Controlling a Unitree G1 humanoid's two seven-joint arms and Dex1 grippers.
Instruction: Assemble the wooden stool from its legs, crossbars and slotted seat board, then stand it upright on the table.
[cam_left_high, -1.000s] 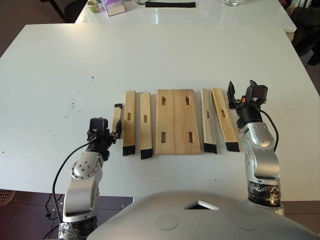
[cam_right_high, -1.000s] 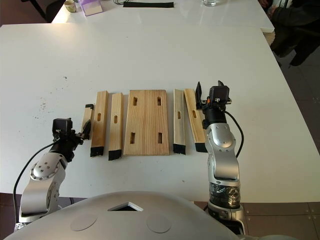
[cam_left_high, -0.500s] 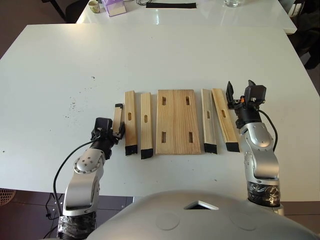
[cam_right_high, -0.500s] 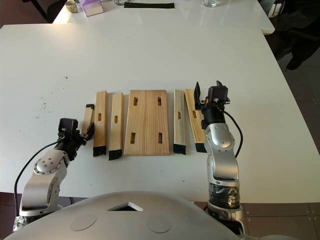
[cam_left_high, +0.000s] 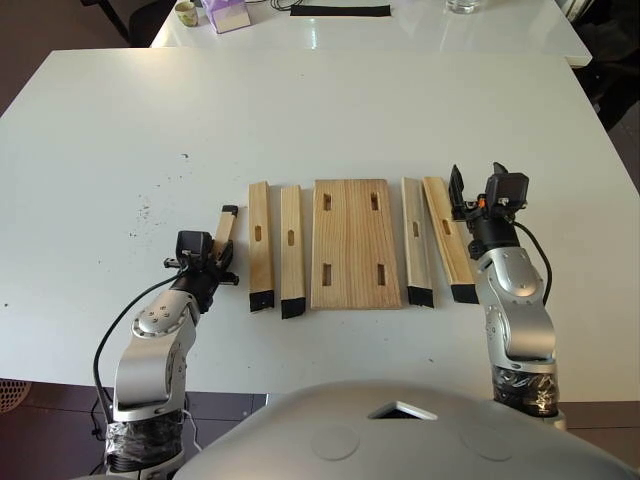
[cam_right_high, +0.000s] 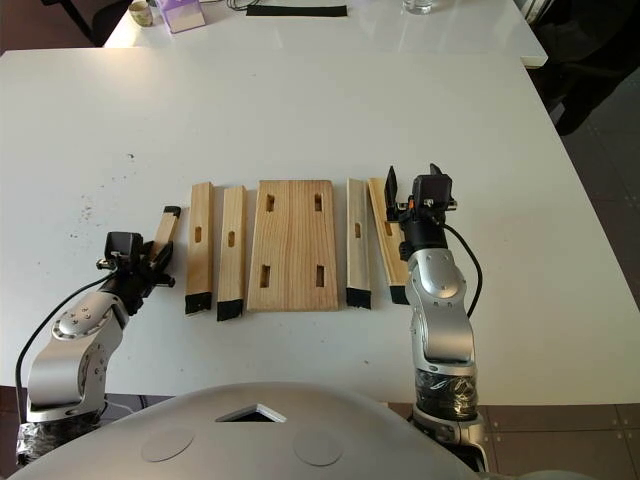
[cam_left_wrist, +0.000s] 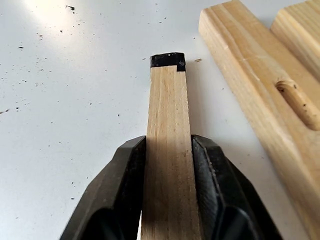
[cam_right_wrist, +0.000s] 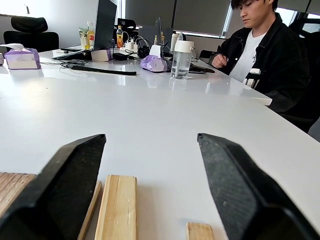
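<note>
Crossbar, thin pale wood, black-tipped, dragged toward worktop left edge, clamped in left gripper; right gripper wide; assembly barely begun.

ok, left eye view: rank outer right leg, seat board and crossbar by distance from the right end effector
From the right end effector:
1. outer right leg, just beside it, row's right end.
2. seat board, mid-row.
3. crossbar, far left, in the left end effector.
</note>
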